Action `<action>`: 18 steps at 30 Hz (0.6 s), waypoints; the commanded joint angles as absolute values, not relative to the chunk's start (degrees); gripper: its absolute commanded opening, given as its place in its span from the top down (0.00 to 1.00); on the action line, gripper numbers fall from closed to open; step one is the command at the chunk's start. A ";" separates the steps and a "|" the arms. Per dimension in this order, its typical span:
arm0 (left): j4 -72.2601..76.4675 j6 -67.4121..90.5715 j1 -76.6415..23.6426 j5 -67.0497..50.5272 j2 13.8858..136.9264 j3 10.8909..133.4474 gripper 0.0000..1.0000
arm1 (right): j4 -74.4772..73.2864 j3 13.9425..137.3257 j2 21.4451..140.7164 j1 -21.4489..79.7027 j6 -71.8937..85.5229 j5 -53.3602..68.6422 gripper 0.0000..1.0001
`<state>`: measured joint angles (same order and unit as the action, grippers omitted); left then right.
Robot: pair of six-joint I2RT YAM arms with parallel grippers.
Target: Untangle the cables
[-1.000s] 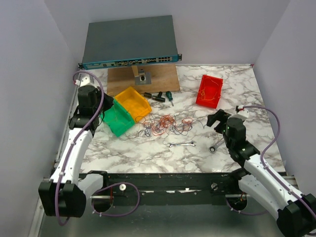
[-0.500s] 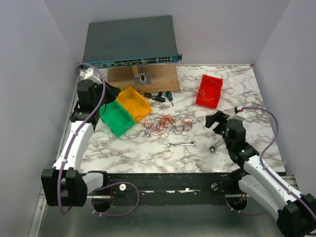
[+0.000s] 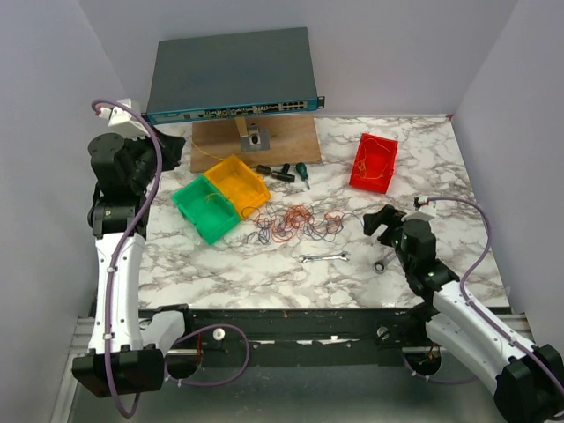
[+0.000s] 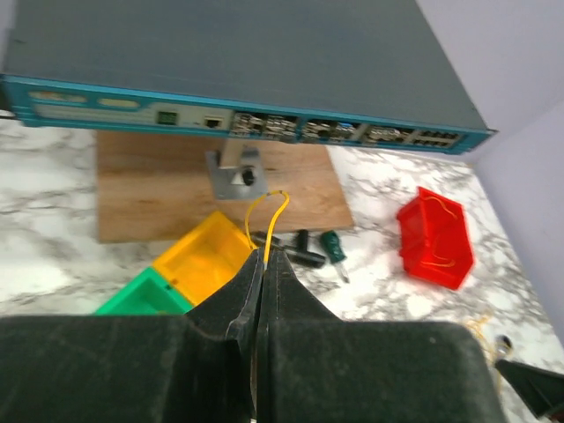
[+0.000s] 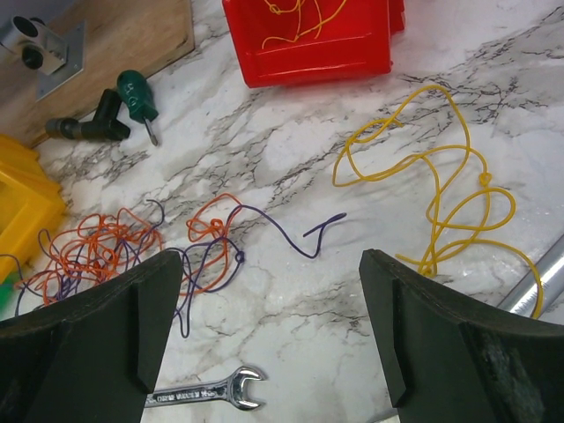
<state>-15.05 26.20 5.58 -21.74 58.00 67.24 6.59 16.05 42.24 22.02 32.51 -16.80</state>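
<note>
Now: one yellow cable gripped, the tangle on the tabletop

High at the back left, the left gripper (image 4: 264,257) has its jaws pressed together on a yellow cable (image 4: 249,210), whose loop stands out past the tips. The tangle of orange and dark cables (image 3: 295,222) lies mid-tabletop (image 3: 264,273), between the green bin (image 3: 204,207) and the right gripper (image 3: 381,220), whose jaws stand wide apart above the marble. Another yellow strand (image 5: 441,150) lies loose near the red bin (image 5: 308,40).
</note>
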 commanded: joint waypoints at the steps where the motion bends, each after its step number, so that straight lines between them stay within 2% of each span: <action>1: -25.25 18.69 7.43 -14.03 58.68 70.27 1.00 | 9.38 14.53 40.33 21.97 32.76 -15.25 0.11; 9: -33.25 13.56 7.18 -4.41 66.63 75.36 1.00 | 9.48 13.80 38.86 21.95 32.66 -16.23 0.11; 12: -33.97 10.44 4.28 3.61 67.20 75.23 1.00 | 9.54 13.74 38.89 21.91 32.69 -16.19 0.11; 18: -33.42 9.59 -3.63 7.86 71.80 74.59 1.00 | 10.17 13.71 39.90 21.99 32.70 -15.85 0.11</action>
